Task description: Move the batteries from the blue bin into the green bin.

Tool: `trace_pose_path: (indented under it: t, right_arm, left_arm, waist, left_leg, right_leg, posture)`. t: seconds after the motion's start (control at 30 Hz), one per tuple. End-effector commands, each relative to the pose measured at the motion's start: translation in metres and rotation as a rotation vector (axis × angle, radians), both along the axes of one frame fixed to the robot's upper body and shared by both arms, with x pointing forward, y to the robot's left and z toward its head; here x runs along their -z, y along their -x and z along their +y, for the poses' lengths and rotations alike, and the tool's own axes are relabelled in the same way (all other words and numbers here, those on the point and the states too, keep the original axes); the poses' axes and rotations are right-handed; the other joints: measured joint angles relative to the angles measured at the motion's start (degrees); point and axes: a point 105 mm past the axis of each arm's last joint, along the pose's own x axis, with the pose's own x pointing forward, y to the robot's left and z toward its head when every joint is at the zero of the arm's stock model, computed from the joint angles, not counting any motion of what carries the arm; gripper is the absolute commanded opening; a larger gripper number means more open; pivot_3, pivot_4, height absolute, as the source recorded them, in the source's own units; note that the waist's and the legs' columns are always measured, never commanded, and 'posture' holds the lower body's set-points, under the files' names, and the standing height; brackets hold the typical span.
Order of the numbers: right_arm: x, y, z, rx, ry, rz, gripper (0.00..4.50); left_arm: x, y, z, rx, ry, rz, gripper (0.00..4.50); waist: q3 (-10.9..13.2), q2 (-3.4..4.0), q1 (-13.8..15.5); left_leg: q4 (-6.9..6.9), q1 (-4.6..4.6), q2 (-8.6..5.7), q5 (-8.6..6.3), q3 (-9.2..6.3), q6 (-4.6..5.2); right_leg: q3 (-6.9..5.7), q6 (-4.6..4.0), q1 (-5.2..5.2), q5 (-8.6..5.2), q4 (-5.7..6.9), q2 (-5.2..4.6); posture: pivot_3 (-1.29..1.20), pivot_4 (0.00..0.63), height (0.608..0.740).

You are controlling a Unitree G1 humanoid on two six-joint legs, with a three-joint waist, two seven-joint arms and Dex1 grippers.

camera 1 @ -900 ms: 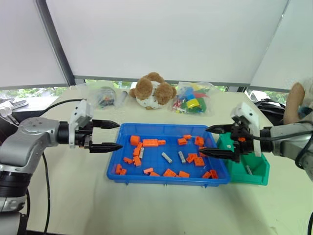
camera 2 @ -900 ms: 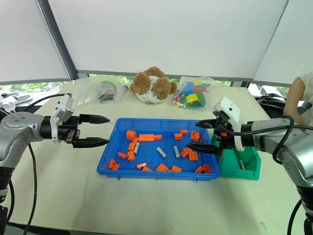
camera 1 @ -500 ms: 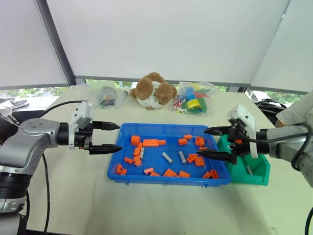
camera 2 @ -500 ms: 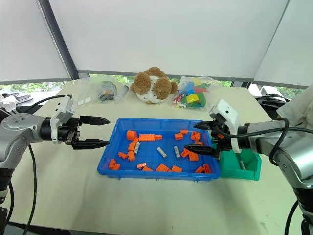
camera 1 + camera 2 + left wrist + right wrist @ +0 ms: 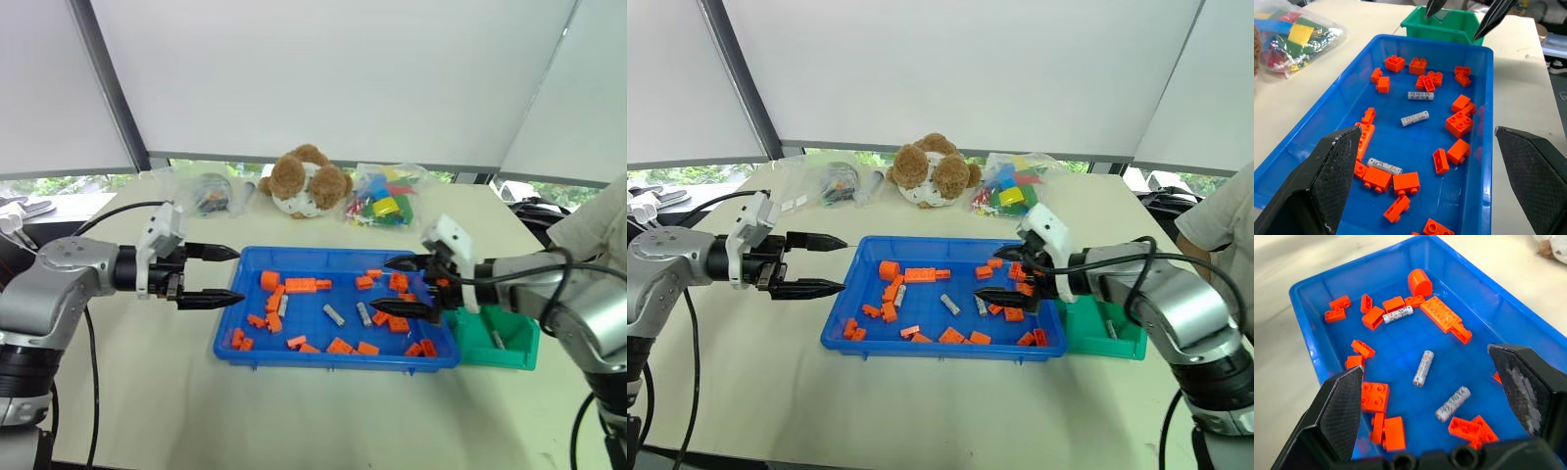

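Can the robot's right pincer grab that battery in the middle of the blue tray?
Probably yes. The right pincer hangs open over the blue tray, and the battery lies alone on bare tray floor, with no orange bricks touching it. Nothing sits in between.

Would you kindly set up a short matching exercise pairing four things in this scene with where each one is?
Things:
1. green bin
2. teddy bear
3. right gripper
4. left gripper

Places:
A. over the blue bin's right end, jaws open
B. beyond the blue bin's far wall
C. off the blue bin's left end, jaws open
D. against the blue bin's right end

Pairs: 1-D, 2-B, 3-A, 4-C
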Motion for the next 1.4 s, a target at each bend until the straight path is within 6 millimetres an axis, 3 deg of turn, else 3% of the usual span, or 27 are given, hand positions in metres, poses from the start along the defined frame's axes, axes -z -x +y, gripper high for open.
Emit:
trace_pose_path:
  t: [0.03,0.23,0.4,0.6,0.8,1.4]
  right_arm:
    - [-0.002,-0.008,0.016,-0.026,0.008,-0.049,4.42]
    - [0.017,-0.024,0.075,-0.168,0.009,-0.033,4.42]
    - [0.038,-0.042,0.107,-0.233,0.041,-0.041,4.42]
    - [0.066,-0.062,0.119,-0.243,0.13,-0.074,4.42]
    - [0.077,-0.078,0.123,-0.211,0.139,-0.066,4.42]
    - [0.109,-0.079,0.15,-0.227,0.091,0.084,4.42]
  left_arm:
    - [-0.016,0.002,0.002,0.0,0.027,-0.055,4.5]
    - [-0.023,-0.002,0.0,0.007,0.045,-0.064,4.5]
    - [-0.029,-0.005,-0.001,0.011,0.047,-0.075,4.5]
    - [-0.03,-0.003,-0.001,0.003,0.041,-0.084,4.5]
    - [-0.03,-0.001,0.0,-0.006,0.032,-0.095,4.5]
    - [-0.03,0.002,-0.002,-0.017,0.032,-0.099,4.5]
  waist:
    - [0.0,0.0,-0.1]
    - [0.0,0.01,-0.2]
    - [0.0,0.0,-0.1]
    - [0.0,0.0,-0.2]
    - [0.0,0.0,-0.6]
    - [0.0,0.0,-2.1]
  left_leg:
    - [0.0,0.0,0.0,0.0,0.01,0.0]
    - [0.01,-0.01,0.01,0.01,0.06,-0.02]
    - [0.02,-0.03,0.01,0.08,0.07,-0.14]
    - [0.04,-0.04,0.01,0.15,0.08,-0.26]
    - [0.01,-0.03,0.02,0.17,0.08,-0.3]
    - [-0.01,-0.01,0.03,0.2,0.05,-0.34]
  right_leg:
    - [0.0,0.0,-0.02,0.0,0.01,0.0]
    - [0.01,0.0,-0.13,0.0,0.16,0.0]
    - [0.0,0.0,-0.15,-0.01,0.22,0.0]
    - [0.0,0.0,-0.14,0.0,0.22,-0.01]
    - [-0.01,0.0,-0.16,0.0,0.25,0.0]
    - [-0.03,0.01,-0.15,0.0,0.3,0.0]
  posture:
    - [0.0,0.15,0.734]
    - [0.0,0.15,0.734]
    - [0.0,0.15,0.734]
    - [0.0,0.15,0.734]
    - [0.0,0.15,0.734]
    - [0.0,0.15,0.734]
